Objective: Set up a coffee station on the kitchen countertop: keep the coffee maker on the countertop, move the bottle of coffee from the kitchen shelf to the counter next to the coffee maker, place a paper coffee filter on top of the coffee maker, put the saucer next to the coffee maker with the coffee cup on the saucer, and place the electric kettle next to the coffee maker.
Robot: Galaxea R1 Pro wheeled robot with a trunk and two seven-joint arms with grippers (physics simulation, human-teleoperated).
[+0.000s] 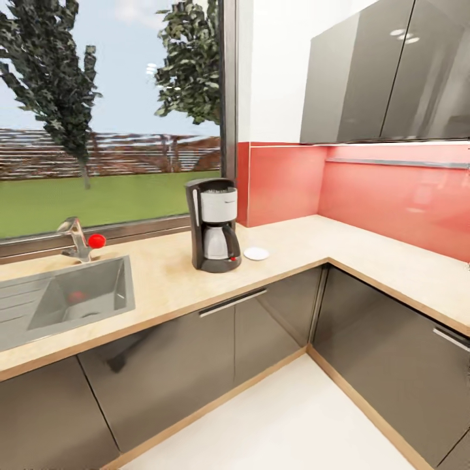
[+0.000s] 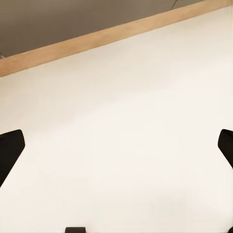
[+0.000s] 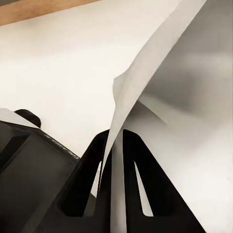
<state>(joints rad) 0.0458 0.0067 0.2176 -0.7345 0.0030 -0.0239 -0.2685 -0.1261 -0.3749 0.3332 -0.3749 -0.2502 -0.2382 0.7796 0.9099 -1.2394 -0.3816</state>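
Over the kitchen countertop point(image 1: 163, 281), we see the coffee maker point(image 1: 213, 225) mid-frame; our right gripper point(image 3: 114, 160) pinches the paper coffee filter point(image 3: 145, 73).

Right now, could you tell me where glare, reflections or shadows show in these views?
Head view: ceiling lights glint in the glossy upper cabinets; the coffee maker is evenly lit. Right wrist view: the paper coffee filter, pinched in the right claw, casts a soft grey shadow.

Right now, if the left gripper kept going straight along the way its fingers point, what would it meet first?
Most likely the pale floor. The left gripper is open and holds nothing, and only bare floor lies ahead between its fingertips. The cabinet's wooden plinth sits further off, away from that line. Depth is hard to judge.
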